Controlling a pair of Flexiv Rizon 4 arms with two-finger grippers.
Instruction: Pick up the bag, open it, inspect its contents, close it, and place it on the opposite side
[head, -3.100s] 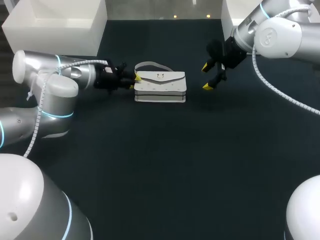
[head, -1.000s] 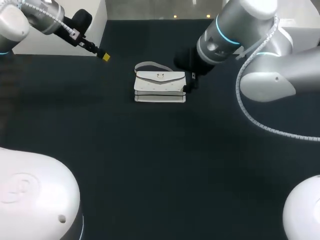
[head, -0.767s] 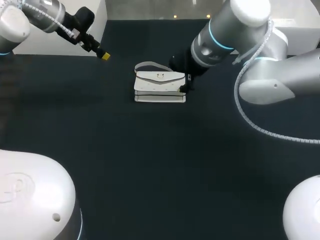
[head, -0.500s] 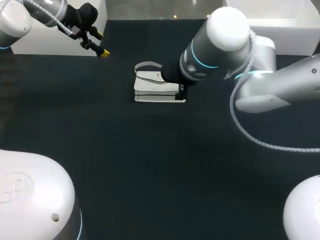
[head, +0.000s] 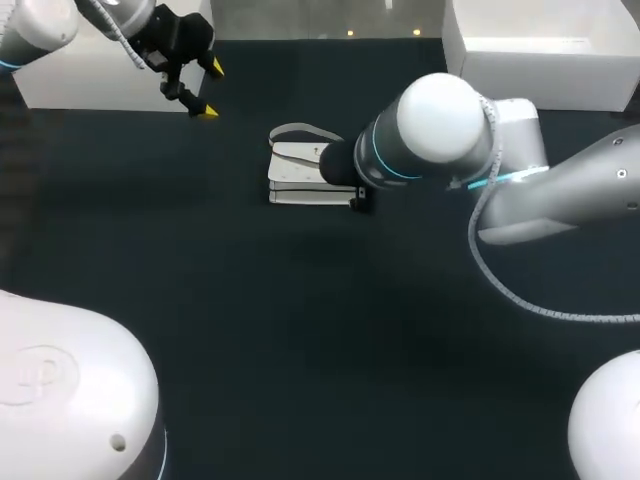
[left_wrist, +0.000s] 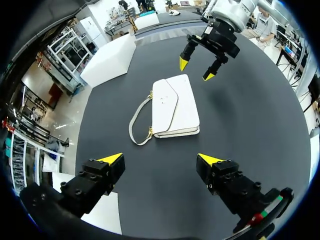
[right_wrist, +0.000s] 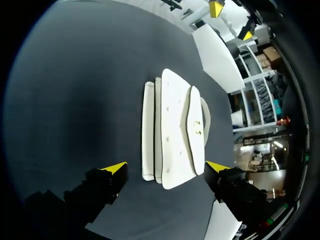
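The white bag (head: 296, 170) lies flat on the dark table (head: 300, 340), far from me and near the middle, flap shut, its strap (head: 295, 130) curled off its far left corner; my right arm (head: 440, 130) reaches across and covers the bag's right end from above; my right gripper (right_wrist: 166, 167) hangs over that end with fingers spread wide, gripping nothing, the bag just ahead of them; my left gripper (head: 211, 90) is at the far left, well apart from the bag, also spread wide and holding nothing.
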